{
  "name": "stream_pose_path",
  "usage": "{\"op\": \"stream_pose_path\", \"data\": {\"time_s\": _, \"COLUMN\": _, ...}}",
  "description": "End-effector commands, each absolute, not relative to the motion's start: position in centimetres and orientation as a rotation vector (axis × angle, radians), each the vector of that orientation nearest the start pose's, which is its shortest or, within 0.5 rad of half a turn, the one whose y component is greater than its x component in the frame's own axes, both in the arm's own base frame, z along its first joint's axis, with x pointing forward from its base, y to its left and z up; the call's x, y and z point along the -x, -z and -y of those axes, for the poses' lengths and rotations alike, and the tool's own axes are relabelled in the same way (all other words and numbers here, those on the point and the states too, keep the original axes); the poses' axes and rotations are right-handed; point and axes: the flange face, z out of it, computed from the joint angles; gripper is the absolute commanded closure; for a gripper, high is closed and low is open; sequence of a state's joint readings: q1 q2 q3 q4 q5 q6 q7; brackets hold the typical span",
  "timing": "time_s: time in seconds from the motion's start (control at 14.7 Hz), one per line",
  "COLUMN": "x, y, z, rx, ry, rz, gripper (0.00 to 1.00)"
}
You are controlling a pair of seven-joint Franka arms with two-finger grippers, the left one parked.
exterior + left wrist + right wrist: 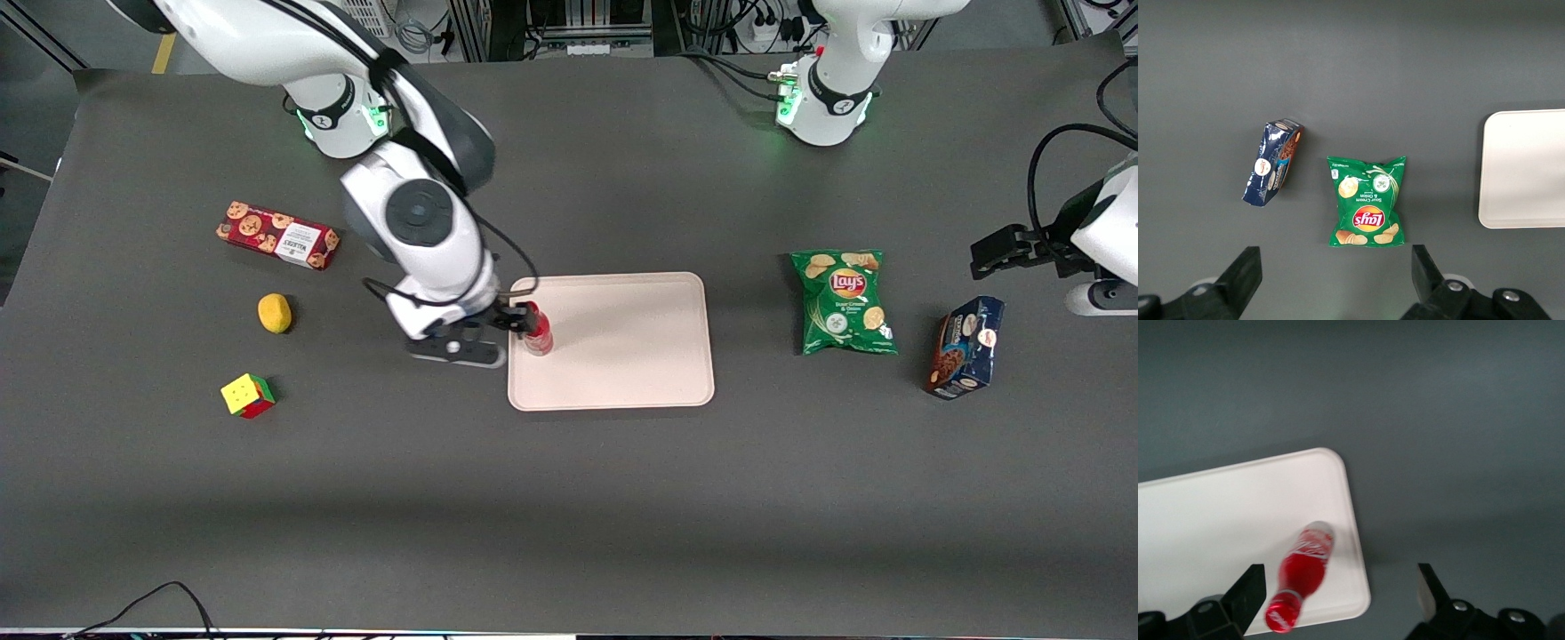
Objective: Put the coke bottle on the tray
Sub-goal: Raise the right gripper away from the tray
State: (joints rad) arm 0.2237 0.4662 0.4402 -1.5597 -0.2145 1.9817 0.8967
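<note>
The gripper hangs over the edge of the tray that is toward the working arm's end of the table. Its two fingers stand wide apart and hold nothing. The bottle is below them and touches neither finger, so it looks let go. It stands on the tray, close to the rim, with its cap up and its base on the flat pale floor. It seems to stand by itself, which is why the open fingers do not need to hold it. The job looks nearly done. I think the arm should now go straight up, since a sideways bump could tip such a thin bottle. Most of the tray is bare. Toward the working arm's end of the table lie a red cookie box, a yellow ball and a color cube. Toward the parked arm's end lie a green chip bag and a blue box. All of these are well apart from the tray.
</note>
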Motion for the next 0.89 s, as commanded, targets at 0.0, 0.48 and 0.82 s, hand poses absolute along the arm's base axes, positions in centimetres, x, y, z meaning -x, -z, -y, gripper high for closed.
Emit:
{"op": "stream_pose_path", "data": {"time_s": 0.0, "x": -57.0, "y": -47.2, "z": -30.4, "rx": 3.127, "ry": -0.003, "rz": -0.243, "gripper": 0.0}}
{"op": "stream_pose_path", "data": {"time_s": 0.48, "x": -56.7, "y": -56.5, "z": -10.9, "rx": 3.093, "ry": 0.039, "rz": -0.044, "gripper": 0.0}}
{"op": "stream_pose_path", "data": {"time_s": 0.82, "x": -55.1, "y": -54.9, "z": -4.6, "rx": 3.111, "ry": 0.026, "rz": -0.071, "gripper": 0.0}}
